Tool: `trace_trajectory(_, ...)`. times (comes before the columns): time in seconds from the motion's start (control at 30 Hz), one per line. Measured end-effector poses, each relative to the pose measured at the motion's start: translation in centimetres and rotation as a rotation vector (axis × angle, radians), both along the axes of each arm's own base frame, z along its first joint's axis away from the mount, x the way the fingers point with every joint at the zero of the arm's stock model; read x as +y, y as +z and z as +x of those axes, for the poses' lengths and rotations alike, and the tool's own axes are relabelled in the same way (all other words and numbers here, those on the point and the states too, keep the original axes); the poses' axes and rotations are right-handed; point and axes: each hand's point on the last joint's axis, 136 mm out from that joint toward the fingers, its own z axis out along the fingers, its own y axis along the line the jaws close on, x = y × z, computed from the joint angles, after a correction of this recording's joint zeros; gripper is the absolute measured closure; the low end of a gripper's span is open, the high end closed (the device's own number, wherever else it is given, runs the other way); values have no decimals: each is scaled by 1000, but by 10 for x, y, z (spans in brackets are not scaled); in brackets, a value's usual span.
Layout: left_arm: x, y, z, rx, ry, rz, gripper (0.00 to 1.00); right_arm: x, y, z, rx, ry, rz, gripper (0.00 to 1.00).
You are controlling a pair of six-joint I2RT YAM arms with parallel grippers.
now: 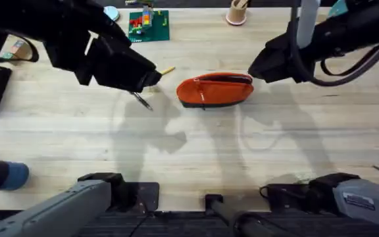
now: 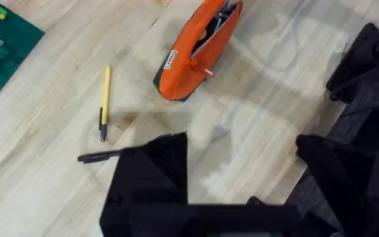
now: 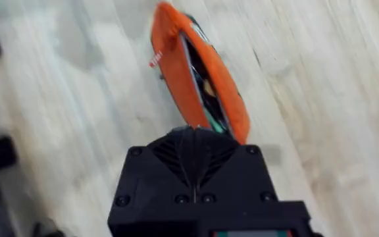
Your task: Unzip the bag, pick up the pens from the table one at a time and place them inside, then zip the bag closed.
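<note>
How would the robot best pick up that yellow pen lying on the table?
Probably from straight above, closing the fingers across the middle of the yellow pen's barrel. It lies flat on the table, thin and long, so only its narrow width fits between two fingers. The black pen lies just beyond its dark tip, so a mid-barrel grip stays away from it. The left gripper is nearest.

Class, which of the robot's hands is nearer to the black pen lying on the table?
Left. The left hand hovers high over the table near the black pen; the right hand is at the bag's far end.
</note>
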Motion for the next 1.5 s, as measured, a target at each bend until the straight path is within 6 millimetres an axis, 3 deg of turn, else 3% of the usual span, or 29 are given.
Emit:
trace_trajectory(0.57, 0, 0, 0, 0, 0, 0, 6, -6, -53, 30, -56, 211, -163, 973)
trace_trajectory(1.27, 0, 0, 0, 0, 0, 0, 5, -5, -114, 38, 100, 250, -194, 973)
trace_trajectory(1.5, 0, 0, 0, 0, 0, 0, 5, -4, -125, 42, 118, 252, -196, 973)
